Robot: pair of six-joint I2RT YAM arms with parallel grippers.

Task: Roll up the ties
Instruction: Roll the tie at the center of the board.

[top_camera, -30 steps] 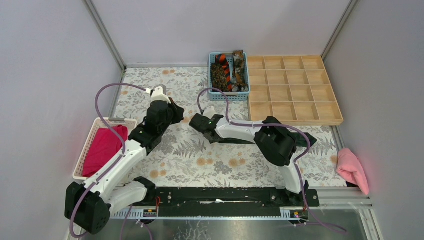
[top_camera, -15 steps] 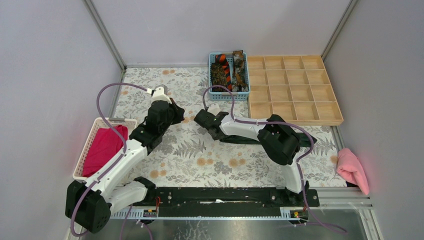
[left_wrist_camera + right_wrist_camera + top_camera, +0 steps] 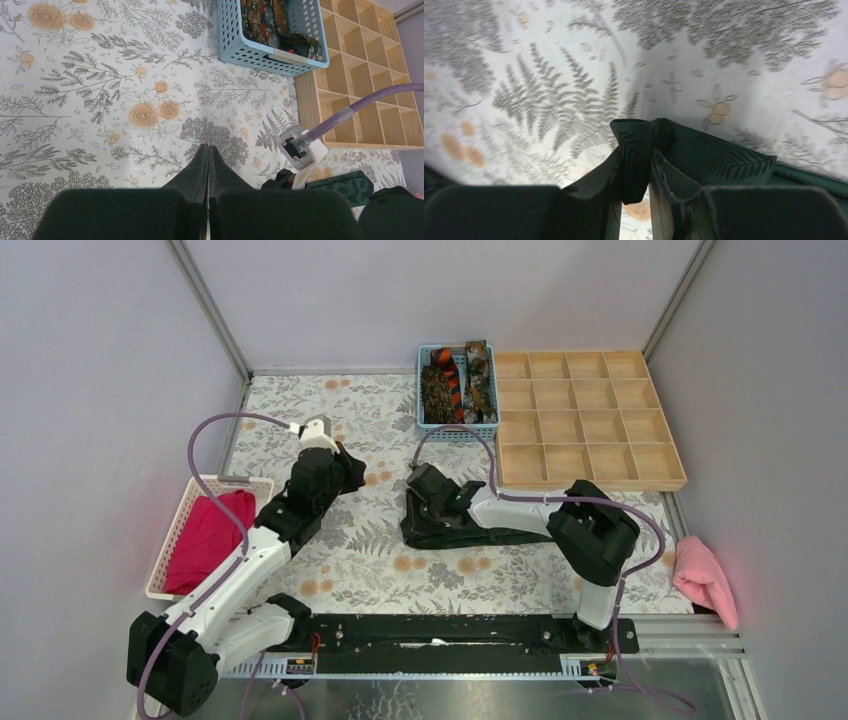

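A dark black-green tie (image 3: 500,535) lies across the floral table, mostly under my right arm. My right gripper (image 3: 418,508) is shut on its folded left end; the right wrist view shows the leaf-patterned tie (image 3: 704,152) pinched between the fingers (image 3: 599,185) just above the table. My left gripper (image 3: 350,462) is shut and empty over bare table, left of the right gripper; its closed tips show in the left wrist view (image 3: 208,148). Mottled brown ties (image 3: 437,390) and an orange-and-black striped tie (image 3: 453,385) sit in the blue basket (image 3: 458,428) at the back.
A wooden compartment tray (image 3: 585,420) lies at the back right. A white basket (image 3: 172,540) with a magenta cloth (image 3: 208,538) stands at the left. A pale pink cloth (image 3: 705,578) lies at the right edge. Purple cables arch over both arms.
My right gripper has moved toward the near side and a little left, dragging the tie's end with it; more of the tie now shows folded beneath it. My left arm shifted slightly.
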